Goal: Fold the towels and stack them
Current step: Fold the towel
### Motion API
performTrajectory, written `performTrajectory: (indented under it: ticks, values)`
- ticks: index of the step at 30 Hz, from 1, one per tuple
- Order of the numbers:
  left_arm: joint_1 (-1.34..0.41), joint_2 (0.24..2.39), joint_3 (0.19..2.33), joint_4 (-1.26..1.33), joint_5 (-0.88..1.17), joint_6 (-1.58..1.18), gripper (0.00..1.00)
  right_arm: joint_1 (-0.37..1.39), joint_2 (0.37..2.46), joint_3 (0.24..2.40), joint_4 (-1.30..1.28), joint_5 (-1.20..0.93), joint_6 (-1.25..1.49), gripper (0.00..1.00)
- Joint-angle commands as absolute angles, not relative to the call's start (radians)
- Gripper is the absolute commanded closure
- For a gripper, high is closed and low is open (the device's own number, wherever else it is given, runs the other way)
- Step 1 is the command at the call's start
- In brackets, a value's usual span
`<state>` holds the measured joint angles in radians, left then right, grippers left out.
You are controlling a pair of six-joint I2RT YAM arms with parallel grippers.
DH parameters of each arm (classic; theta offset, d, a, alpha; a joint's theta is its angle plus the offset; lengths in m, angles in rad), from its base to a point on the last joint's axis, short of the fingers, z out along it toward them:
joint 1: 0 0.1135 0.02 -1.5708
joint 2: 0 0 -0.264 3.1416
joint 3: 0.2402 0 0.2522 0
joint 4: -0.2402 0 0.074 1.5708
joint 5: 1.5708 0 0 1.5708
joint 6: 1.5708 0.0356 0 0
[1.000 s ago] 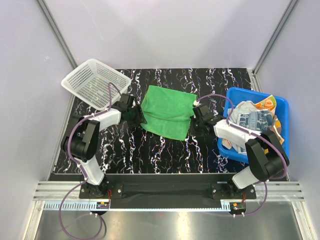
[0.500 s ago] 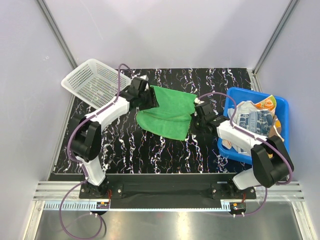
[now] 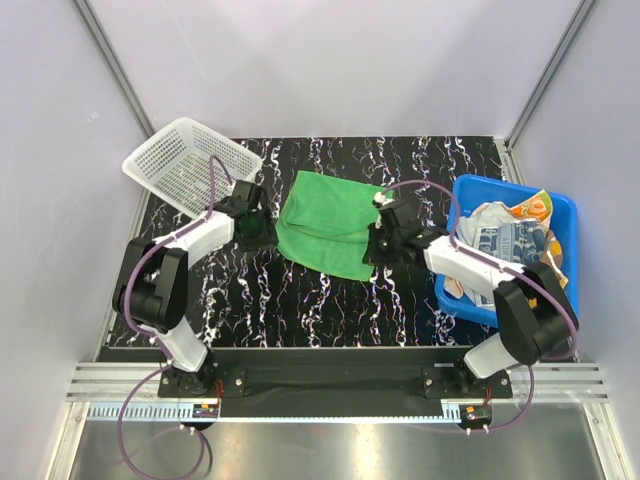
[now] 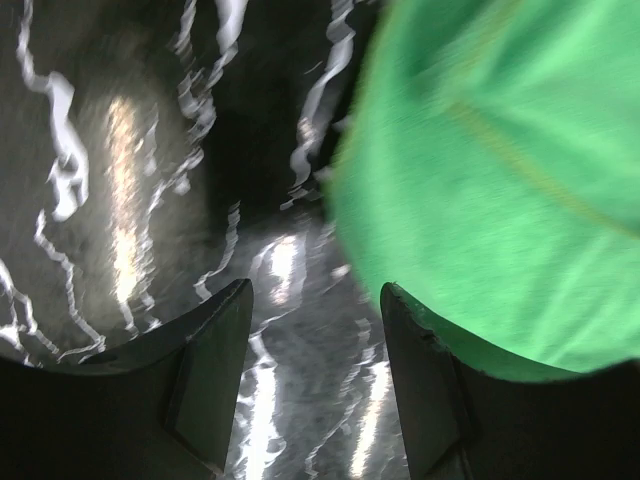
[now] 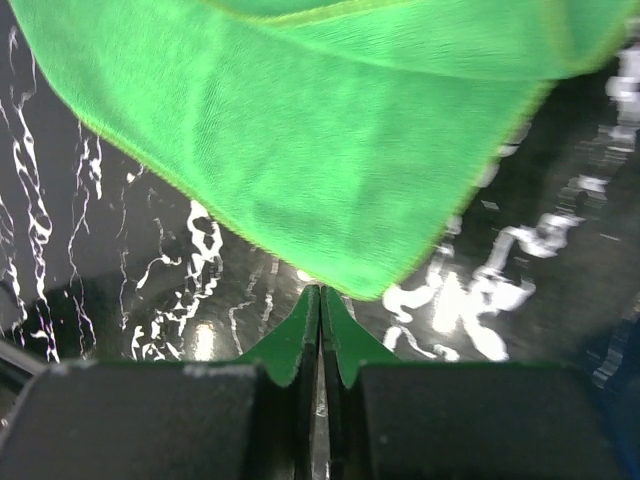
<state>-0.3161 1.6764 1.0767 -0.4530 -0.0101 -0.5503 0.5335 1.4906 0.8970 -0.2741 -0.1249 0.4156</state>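
Two tools flank the green towel (image 3: 325, 222): left tool (image 4: 315, 300) parted, right tool (image 5: 320, 295) closed.

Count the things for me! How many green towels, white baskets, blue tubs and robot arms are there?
Green towel: 1
White basket: 1
Blue tub: 1
Robot arms: 2, the left arm and the right arm
Total: 5
The bunched towels in the tub are too tangled to count.
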Motion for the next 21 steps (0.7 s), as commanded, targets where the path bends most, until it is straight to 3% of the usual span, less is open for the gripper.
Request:
performTrajectory:
  ticks: [1, 9, 21]
  values:
    - [-0.322, 1.704, 1.094, -0.332, 0.078, -0.540, 0.41, 0.590, 1.561, 0.957, -0.255, -0.123, 0.423, 0.94]
    - [-0.350, 1.735, 1.063, -0.305, 0.086, -0.561, 0.42, 0.612, 1.614, 0.896, -0.290, -0.008, 0.465, 0.99]
    - [-0.410, 1.529, 0.960, -0.335, -0.008, -0.561, 0.39, 0.607, 1.519, 0.815, -0.505, 0.182, 0.532, 1.00]
